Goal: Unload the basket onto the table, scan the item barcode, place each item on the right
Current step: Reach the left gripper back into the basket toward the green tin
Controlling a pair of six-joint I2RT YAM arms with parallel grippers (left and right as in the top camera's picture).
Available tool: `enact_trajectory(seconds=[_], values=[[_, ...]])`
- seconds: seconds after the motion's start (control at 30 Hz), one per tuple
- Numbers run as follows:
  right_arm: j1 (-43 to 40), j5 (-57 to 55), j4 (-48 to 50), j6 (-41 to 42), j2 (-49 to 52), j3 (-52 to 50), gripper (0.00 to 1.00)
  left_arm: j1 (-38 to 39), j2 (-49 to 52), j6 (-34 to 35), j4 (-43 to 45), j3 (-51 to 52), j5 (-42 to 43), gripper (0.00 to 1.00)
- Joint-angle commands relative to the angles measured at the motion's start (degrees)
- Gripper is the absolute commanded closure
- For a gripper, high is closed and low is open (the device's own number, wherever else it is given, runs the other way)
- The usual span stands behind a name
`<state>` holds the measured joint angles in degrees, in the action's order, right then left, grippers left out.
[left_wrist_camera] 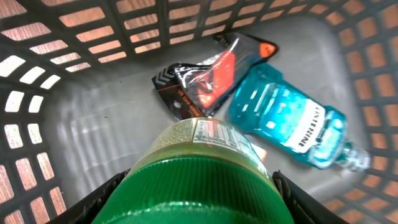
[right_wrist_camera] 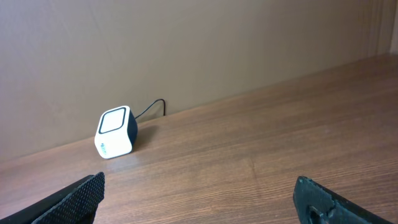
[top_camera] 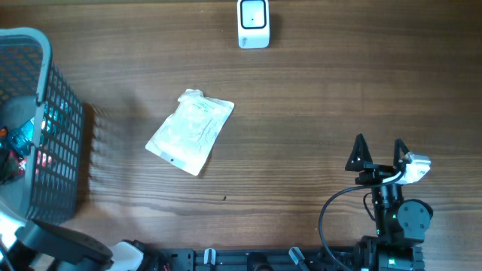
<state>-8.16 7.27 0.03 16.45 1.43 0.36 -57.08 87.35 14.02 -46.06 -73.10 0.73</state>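
- While the wooden counter (top_camera: 301, 90) stretches out under both arms, the right hand (top_camera: 379, 150) hovers over its near right part. Its fingers are spread as wide as they go, with nothing between them.
- The grey lattice basket (top_camera: 60, 135) stands at the counter's left edge, far off to the right hand's left. The left hand (left_wrist_camera: 199, 190) is down inside it, with the basket walls rising all round.
- The left hand is partly closed. One finger shows at each lower corner of its wrist view, and each meets the side of a ribbed green lid, so this hand has hold of the green-lidded jar (left_wrist_camera: 199, 146).
- The jar, the item to scan, fills the gap between those fingers. Its lid is nearest the wrist and its printed label points away toward the basket floor.
- A blue mouthwash bottle (left_wrist_camera: 286, 118) lies on its side on the basket floor, beyond the left hand's fingertips and to its right.
- A white pouch (top_camera: 192, 129) lies flat on the counter outside the basket. It is ahead of the right hand and to its left, well apart from it.
- A black and orange packet (left_wrist_camera: 205, 74) lies on the basket floor straight ahead of the left hand, past the jar and just beside the blue bottle.
- The white scanner (top_camera: 253, 22) sits at the counter's far edge, ahead of the right hand and to its left, well apart. A dark cable runs out from behind it.
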Motion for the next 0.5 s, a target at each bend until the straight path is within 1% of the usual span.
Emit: enact_trajectory(seconds=[0.0,0.1,0.2,0.27,0.3,0.37,0.43,0.47], values=[[0.0,-0.39,0.35,0.22,-0.13,-0.04,0.0,-0.04,-5.2,1.25,0.52,-1.42,5.62,0.37],[0.0,-0.42,0.35,0.2,-0.13,-0.04,0.0,-0.02,-8.02,1.51,1.38,-2.84,12.26,0.37],[0.0,-0.42,0.33,0.24,-0.13,-0.04,0.0,-0.02,-12.02,3.28,4.5,-3.78,20.5,0.37],[0.0,-0.39,0.35,0.24,-0.13,-0.04,0.0,-0.02,-14.62,5.99,6.4,-3.87,24.39,0.37],[0.0,-0.42,0.33,0.22,-0.13,-0.04,0.0,-0.02,-16.5,7.19,8.28,-3.87,28.52,0.37],[0.0,-0.42,0.35,0.24,-0.13,-0.04,0.0,0.33,-18.97,10.03,10.73,-3.87,34.18,0.38],[0.0,-0.42,0.35,0.22,-0.13,-0.04,0.0,2.34,-20.81,10.95,12.37,-3.87,37.64,0.4],[0.0,-0.42,0.33,0.22,-0.13,-0.04,0.0,5.11,-21.99,11.13,12.52,-3.87,38.03,0.4]])
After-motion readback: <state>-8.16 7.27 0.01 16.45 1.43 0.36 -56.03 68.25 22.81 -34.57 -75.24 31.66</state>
